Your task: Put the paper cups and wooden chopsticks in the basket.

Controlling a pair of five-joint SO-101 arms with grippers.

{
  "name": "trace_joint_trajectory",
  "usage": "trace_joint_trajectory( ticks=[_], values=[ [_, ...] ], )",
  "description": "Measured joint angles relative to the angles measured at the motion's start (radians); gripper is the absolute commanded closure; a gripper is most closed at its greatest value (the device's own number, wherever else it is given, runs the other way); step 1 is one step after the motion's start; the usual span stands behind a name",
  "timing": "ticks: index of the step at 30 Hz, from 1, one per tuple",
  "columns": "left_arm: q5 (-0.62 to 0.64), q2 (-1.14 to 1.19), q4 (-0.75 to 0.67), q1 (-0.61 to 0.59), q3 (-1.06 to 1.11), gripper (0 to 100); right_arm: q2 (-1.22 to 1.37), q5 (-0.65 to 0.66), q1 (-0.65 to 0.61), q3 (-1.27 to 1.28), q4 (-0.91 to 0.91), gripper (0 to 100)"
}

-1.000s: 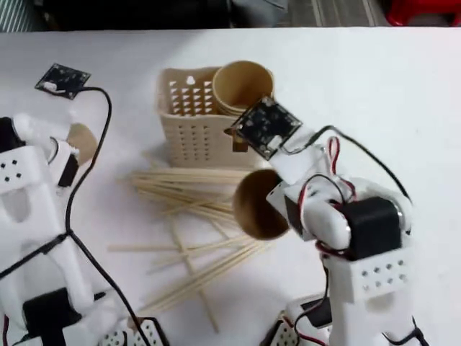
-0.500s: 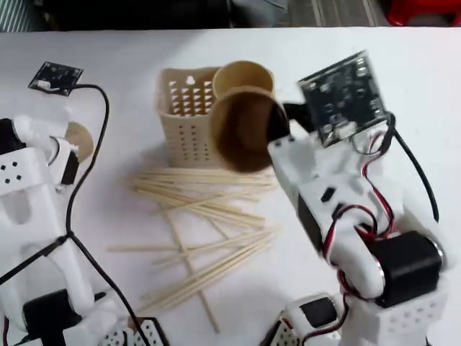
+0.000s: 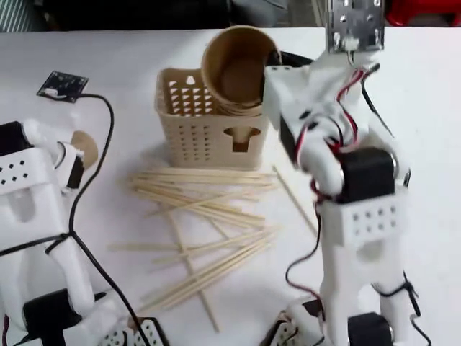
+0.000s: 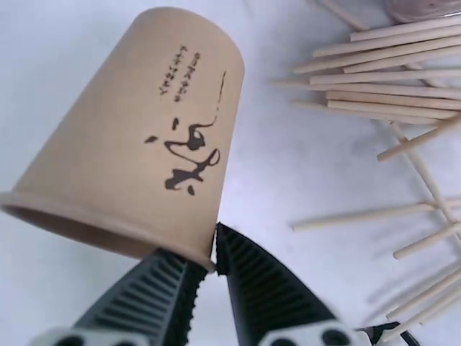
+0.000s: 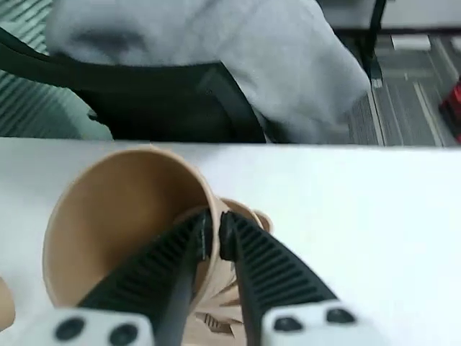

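Right gripper (image 5: 214, 223), clamped on the rim of a tilted paper cup (image 3: 234, 68), holds it over a corner of the basket (image 3: 194, 137), where a second cup (image 3: 238, 110) already sits. Left gripper (image 4: 214, 252) pinches the rim of a third cup (image 4: 137, 144), well apart from the basket. Wooden chopsticks (image 3: 209, 209) lie scattered on the table (image 3: 403, 108) just beside the basket.

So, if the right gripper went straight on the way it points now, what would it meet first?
The right gripper is shut on the rim of a paper cup. Straight ahead it would probably first meet the other cup standing in the basket, though depth is hard to judge.
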Motion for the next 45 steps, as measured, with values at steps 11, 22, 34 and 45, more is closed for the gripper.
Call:
trace_joint_trajectory(
  ticks=[11, 22, 34, 45],
  values=[
    [0.000, 0.000, -0.014, 0.000, -0.028, 98, 0.144, -0.006, 0.029, 0.002, 0.003, 81.3],
    [0.089, 0.000, 0.068, 0.000, -0.358, 98, 0.054, -0.006, 0.029, -0.094, 0.321, 76.5],
    [0.071, -0.003, 0.068, 0.282, -0.638, 98, 0.020, 0.224, 0.229, 0.095, 0.463, 76.5],
    [-0.127, -0.003, -0.035, 0.519, -0.651, 98, 0.021, 0.232, 0.331, 0.473, 0.252, 76.5]
  ],
)
